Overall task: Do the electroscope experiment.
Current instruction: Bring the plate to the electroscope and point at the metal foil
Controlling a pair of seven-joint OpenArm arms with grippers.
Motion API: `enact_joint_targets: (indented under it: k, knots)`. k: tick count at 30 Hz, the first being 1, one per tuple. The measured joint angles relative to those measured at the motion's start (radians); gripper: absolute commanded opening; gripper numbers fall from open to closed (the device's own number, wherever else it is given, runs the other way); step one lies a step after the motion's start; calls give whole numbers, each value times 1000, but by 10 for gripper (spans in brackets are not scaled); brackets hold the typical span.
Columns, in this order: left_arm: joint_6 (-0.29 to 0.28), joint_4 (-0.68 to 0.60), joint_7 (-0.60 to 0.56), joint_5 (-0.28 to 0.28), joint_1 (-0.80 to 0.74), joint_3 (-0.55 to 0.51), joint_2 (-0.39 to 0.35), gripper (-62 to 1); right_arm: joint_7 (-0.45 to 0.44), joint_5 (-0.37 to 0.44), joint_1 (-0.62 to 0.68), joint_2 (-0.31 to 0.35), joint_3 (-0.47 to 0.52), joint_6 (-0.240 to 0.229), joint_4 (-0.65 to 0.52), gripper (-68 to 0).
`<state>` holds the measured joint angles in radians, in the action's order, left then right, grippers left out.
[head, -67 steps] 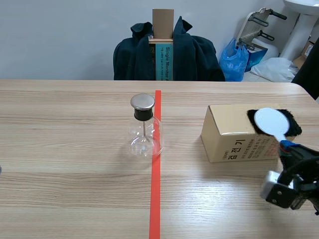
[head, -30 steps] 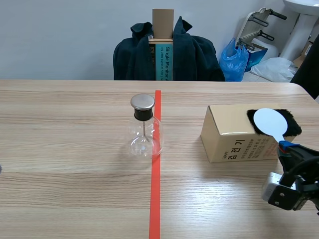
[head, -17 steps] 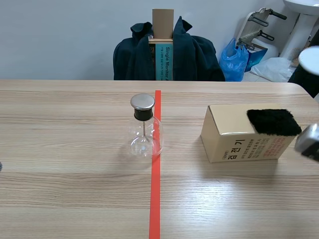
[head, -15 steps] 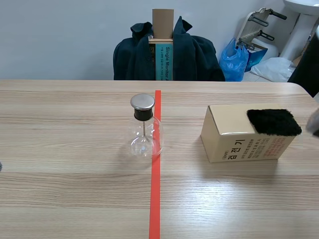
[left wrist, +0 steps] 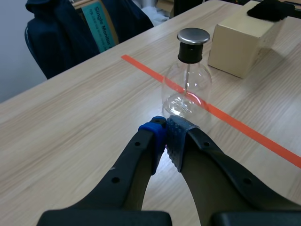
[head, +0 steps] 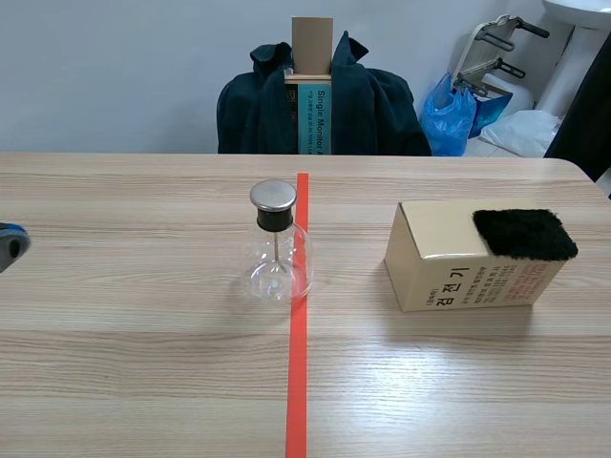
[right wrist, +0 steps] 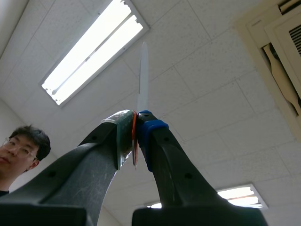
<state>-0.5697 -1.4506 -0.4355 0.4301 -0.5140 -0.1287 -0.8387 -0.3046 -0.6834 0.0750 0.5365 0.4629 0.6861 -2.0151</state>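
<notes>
The electroscope, a clear glass flask with a metal cap, stands on the red tape line; it also shows ahead of my left gripper as the flask. My left gripper sits low at the table's left edge, and the left wrist view shows this gripper shut on nothing. The right arm is raised out of the scene view. My right gripper points at the ceiling, shut on a thin white paddle seen edge-on. A black fur cloth lies on the cardboard box.
A chair with a dark jacket stands behind the table's far edge. Blue bags lie beyond the far right corner. A person appears beside my raised right gripper, under ceiling lights.
The right gripper lifted the white paddle off the fur cloth and swung up out of the scene view. The left gripper came in at the table's left edge and shut.
</notes>
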Motion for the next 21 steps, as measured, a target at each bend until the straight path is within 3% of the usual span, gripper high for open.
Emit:
enact_joint_targets:
  k: [6,10,13,17,21]
  knots:
    - [0,225,-2,-183,296,195,135,-581,26,48,-49,6,3,-10,-11,-667]
    - [4,386,-21,-263,438,293,222,-581,26,70,-66,7,3,-11,-12,-667]
    - [21,481,-58,-312,520,359,270,-581,24,84,-66,7,3,-13,-12,-667]
    - [65,569,-75,-360,602,437,318,-581,22,90,-66,7,2,-76,-12,-667]
    - [86,629,-108,-385,656,500,357,-579,14,109,-66,7,2,-98,-12,-667]
